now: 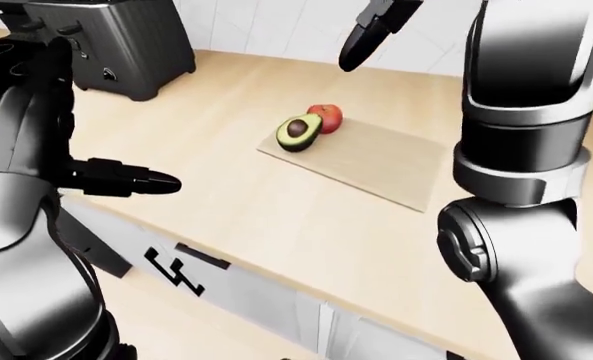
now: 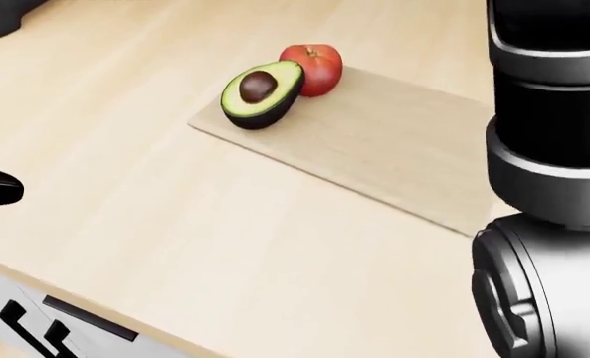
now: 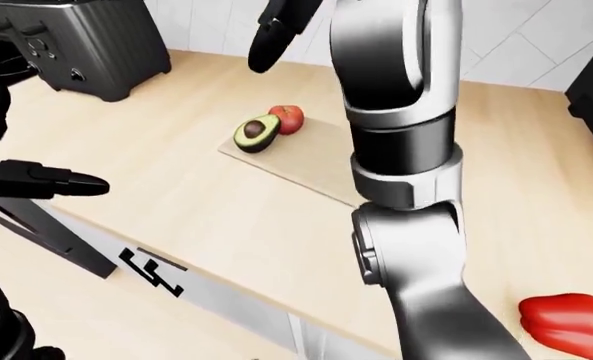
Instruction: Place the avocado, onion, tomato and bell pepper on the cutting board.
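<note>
The cutting board [image 2: 394,149] lies flat on the pale wooden counter [image 2: 155,224], and everything here is easiest to place against it. At the board's upper-left corner in the head view sits the avocado [image 2: 260,93], a cut half with its pit facing up, tilted slightly and resting on the board's edge. The tomato [image 2: 313,68] stands just beside it, touching or nearly touching the avocado, toward the top of the view and also on the board. The rest of the board is bare wood.

The bell pepper [image 3: 566,319] is red and lies on the counter well apart from the board, toward the lower right of the right-eye view. I cannot find the onion in any view.

The right hand [image 1: 376,30] hangs raised high above the board's upper-left corner, up near the top of the left-eye view, holding nothing. Only part of it shows, its dark fingers pointing downward, so I cannot tell how widely they are spread. Its grey and black arm [image 1: 521,150] rises in a thick column over the board's right side.

The left hand [image 1: 111,178] hovers over the counter's near edge, well to the left of the board, with one long finger stretched out toward the right and nothing in its grasp.

A dark toaster [image 1: 111,45] stands on the counter far to the upper left of the board.
</note>
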`<state>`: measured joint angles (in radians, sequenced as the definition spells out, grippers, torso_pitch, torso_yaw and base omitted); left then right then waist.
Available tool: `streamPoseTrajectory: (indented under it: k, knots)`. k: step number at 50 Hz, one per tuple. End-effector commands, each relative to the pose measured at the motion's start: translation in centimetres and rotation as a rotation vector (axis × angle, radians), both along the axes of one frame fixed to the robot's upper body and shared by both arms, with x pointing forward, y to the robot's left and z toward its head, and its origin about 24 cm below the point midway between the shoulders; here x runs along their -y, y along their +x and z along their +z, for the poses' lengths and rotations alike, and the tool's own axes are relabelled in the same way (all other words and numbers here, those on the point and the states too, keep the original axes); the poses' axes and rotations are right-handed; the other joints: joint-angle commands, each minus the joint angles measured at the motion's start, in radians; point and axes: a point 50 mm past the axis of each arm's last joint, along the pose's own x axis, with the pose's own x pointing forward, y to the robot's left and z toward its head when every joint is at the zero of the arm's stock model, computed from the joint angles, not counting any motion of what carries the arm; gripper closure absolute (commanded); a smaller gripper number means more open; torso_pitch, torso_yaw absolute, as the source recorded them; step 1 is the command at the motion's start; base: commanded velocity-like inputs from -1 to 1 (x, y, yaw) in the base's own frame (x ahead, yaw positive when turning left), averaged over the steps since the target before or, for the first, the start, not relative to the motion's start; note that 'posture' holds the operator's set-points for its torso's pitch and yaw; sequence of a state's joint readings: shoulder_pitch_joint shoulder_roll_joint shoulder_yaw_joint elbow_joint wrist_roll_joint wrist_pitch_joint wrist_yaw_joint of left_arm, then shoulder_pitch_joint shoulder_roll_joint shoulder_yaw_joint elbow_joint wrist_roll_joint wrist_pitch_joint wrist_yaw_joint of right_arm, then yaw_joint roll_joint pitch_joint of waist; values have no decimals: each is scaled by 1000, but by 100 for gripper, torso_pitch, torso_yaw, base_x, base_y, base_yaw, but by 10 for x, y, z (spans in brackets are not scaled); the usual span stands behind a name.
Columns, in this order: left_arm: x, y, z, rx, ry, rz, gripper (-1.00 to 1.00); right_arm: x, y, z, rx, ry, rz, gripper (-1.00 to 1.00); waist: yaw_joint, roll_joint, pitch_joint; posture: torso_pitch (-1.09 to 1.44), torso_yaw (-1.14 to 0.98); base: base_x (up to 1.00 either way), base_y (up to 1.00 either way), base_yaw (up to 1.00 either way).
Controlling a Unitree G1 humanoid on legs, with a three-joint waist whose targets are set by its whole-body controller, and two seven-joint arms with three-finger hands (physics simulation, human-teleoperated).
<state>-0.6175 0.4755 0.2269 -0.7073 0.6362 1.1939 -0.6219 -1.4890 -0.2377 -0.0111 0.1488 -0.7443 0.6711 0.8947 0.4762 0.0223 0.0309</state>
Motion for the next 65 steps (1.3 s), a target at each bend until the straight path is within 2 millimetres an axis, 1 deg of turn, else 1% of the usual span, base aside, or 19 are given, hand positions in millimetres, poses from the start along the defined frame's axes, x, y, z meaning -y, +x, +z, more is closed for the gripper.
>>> streamPoseTrajectory:
  k: [1,4,8,11,14,17,19,24,28,34,43,46,52,58,61,65]
  knots:
    - [0,-5,11,64,28,11,-100,2,-14,12,22,27,-5,-100,-2,2,-27,0,29,0,0,0]
    - [0,-5,10,65,26,4,-100,3,-11,17,30,28,-19,-100,-15,7,-25,0,27,0,0,0]
    - [1,-6,9,65,25,0,-100,7,0,30,46,25,-32,-100,-32,10,-28,0,25,0,0,0]
    - [0,-7,9,63,26,3,-100,12,1,42,65,23,-45,-100,-46,11,-28,0,24,0,0,0]
    - [0,-7,13,66,31,1,-100,17,-5,58,75,19,-53,-100,-56,10,-25,0,22,0,0,0]
    - [1,-7,10,61,26,-6,-100,21,-12,70,90,-5,-68,-100,-67,10,-19,0,21,0,0,0]
    - [2,-6,11,62,27,-14,-100,23,-17,76,89,-33,-76,-100,-76,10,-15,0,20,0,0,0]
    - [5,-6,26,84,43,-37,-100,32,-31,84,98,-37,-101,-100,-98,8,-7,0,17,0,0,0]
    - [8,-5,32,93,50,-46,-100,40,-43,82,94,-8,-117,-100,-116,3,0,0,15,0,0,0]
    - [10,0,38,99,56,-56,-100,56,-58,70,68,14,-159,-100,-142,-1,7,0,12,0,0,0]
    - [13,5,39,101,59,-69,-100,72,-74,56,47,20,-218,-100,-196,-4,14,0,8,0,0,0]
    - [13,5,40,103,60,-69,-100,80,-81,56,49,22,-242,-100,-219,-4,16,0,6,0,0,0]
    - [13,6,40,103,57,-72,-100,89,-95,48,36,25,-270,-100,-274,-4,24,0,3,0,0,0]
    - [13,6,38,105,56,-76,-100,101,-111,41,19,25,-307,-100,-351,-3,32,0,0,0,0,0]
    - [14,7,39,106,54,-80,-100,103,-115,40,18,24,-320,-100,-392,-2,34,0,0,0,0,0]
    - [14,6,38,106,53,-81,-100,106,-117,38,14,26,-328,-100,-434,2,36,0,0,0,0,0]
